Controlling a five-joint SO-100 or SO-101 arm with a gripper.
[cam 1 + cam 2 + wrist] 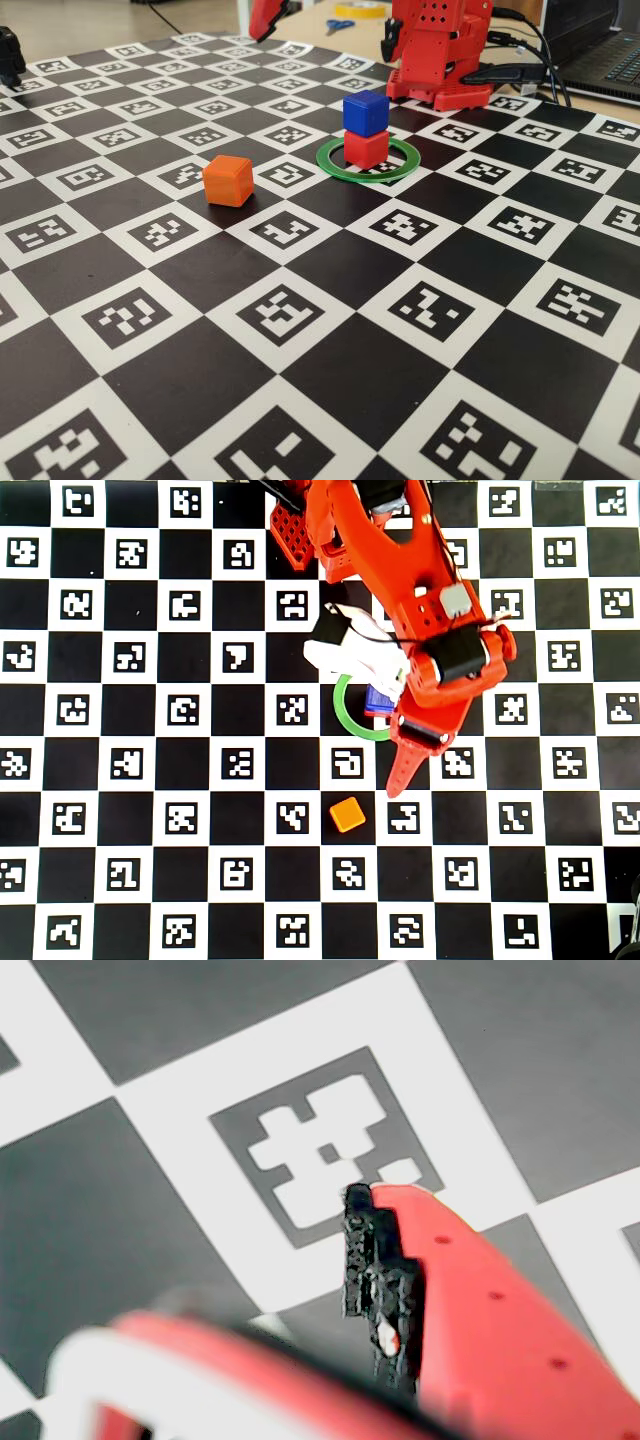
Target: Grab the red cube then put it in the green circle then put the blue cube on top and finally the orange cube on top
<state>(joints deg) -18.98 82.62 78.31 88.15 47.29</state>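
The red cube sits inside the green circle, and the blue cube rests squarely on top of it. The orange cube stands alone on the board to the left of the stack in the fixed view. In the overhead view it lies just below the ring. My gripper hovers above the board between stack and orange cube, touching neither. In the wrist view the gripper holds nothing, with bare board beside its black pad. The arm hides part of the stack from overhead.
The board is a black and white checker of printed markers. The red arm base stands at the back behind the ring. Cables and a laptop lie at the back right. A black object sits at the far left edge.
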